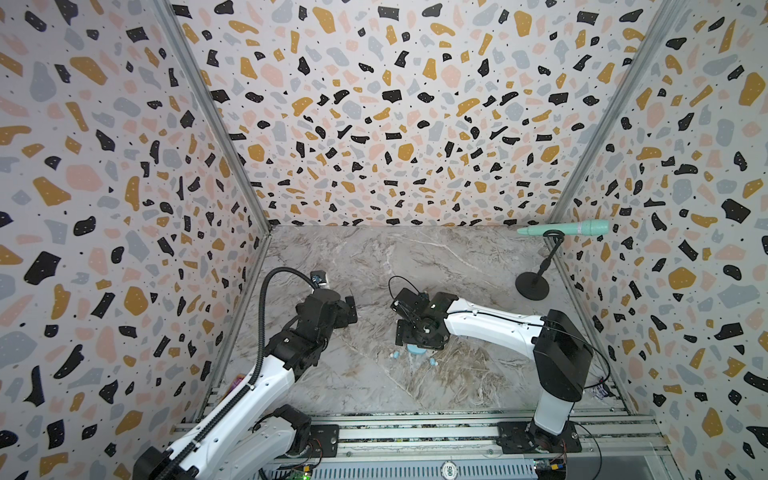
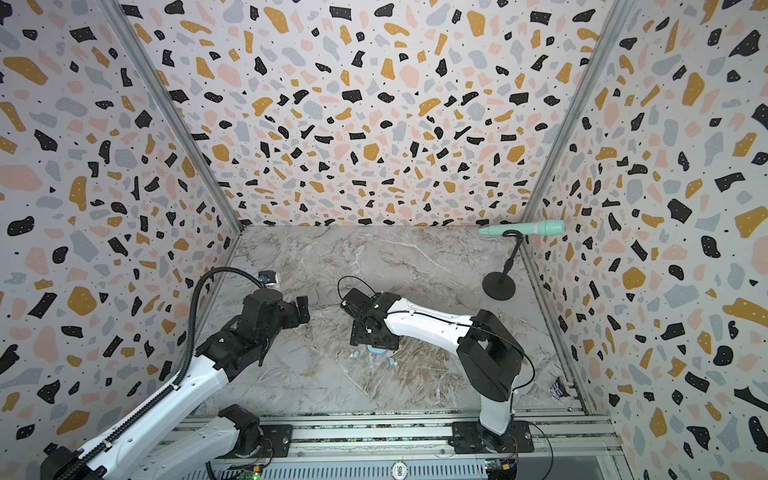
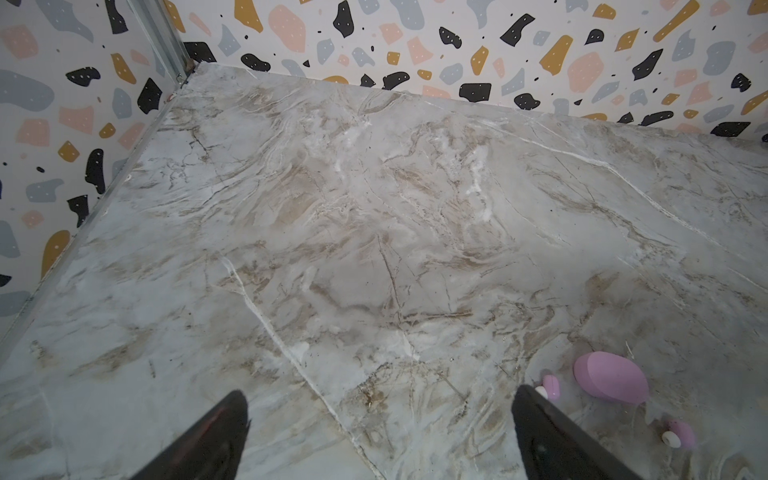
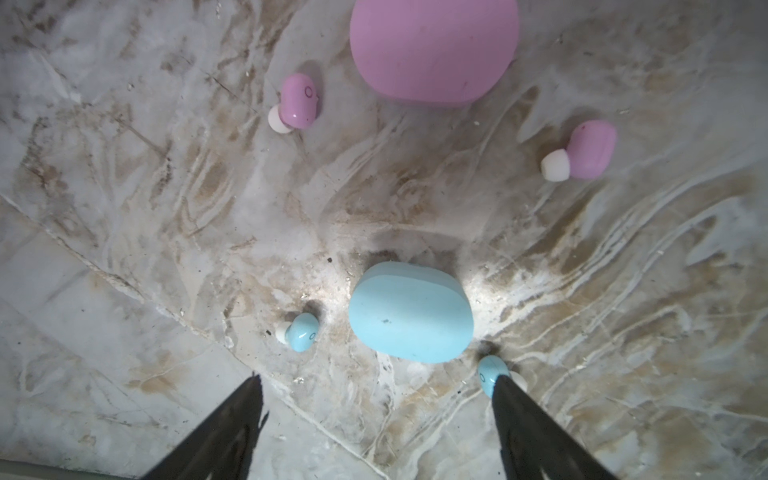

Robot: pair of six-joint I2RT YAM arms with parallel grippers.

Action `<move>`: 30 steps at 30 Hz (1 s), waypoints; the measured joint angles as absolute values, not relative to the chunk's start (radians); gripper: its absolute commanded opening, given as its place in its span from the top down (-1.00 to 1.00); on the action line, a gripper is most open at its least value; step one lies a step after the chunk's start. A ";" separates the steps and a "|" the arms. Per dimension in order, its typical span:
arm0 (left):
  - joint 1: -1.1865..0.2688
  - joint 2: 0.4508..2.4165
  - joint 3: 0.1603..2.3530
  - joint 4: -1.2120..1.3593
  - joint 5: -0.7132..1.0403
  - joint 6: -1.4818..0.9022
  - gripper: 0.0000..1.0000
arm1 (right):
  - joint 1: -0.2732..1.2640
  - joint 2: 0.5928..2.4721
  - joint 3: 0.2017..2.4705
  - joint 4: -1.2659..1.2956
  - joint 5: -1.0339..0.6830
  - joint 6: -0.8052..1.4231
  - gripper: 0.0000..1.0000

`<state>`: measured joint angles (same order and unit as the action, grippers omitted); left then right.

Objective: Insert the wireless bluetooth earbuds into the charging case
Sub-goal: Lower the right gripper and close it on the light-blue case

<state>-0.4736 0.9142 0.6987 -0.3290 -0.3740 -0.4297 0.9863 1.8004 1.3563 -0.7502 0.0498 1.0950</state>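
Marble tabletop (image 4: 124,249) is set with two closed cases: blue earbuds (image 1: 395,354) are seen at nine and four o'clock of the blue case (image 1: 415,350), pink earbuds (image 4: 297,102) beside the pink case (image 4: 432,50); the left gripper (image 3: 380,395) and right gripper (image 4: 380,378) are held apart.

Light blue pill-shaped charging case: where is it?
The case lies on the marble table, partly under the right gripper in both top views, between two light blue earbuds.

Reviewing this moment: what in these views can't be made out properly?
- Pink case: cut off by the frame edge in the right wrist view; under the right arm in both top views.
- Blue case: mostly covered by that arm in both top views.
- One blue earbud: partly behind a finger of the right gripper, right wrist view.
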 measured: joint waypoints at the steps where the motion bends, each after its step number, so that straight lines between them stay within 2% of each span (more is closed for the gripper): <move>1: -0.474 0.915 0.699 -0.329 -0.374 -0.430 -1.00 | 0.986 1.801 1.356 -0.751 0.047 1.096 -0.73; 7: -0.474 0.933 0.702 -0.333 -0.360 -0.429 -1.00 | 0.986 1.816 1.356 -0.752 0.037 1.100 -0.70; 11: -0.474 0.938 0.704 -0.337 -0.353 -0.429 -1.00 | 0.984 1.835 1.356 -0.752 0.035 1.099 -0.58; 30: -0.479 0.950 0.704 -0.337 -0.347 -0.429 -1.00 | 0.979 1.883 1.326 -0.732 0.030 1.100 -0.58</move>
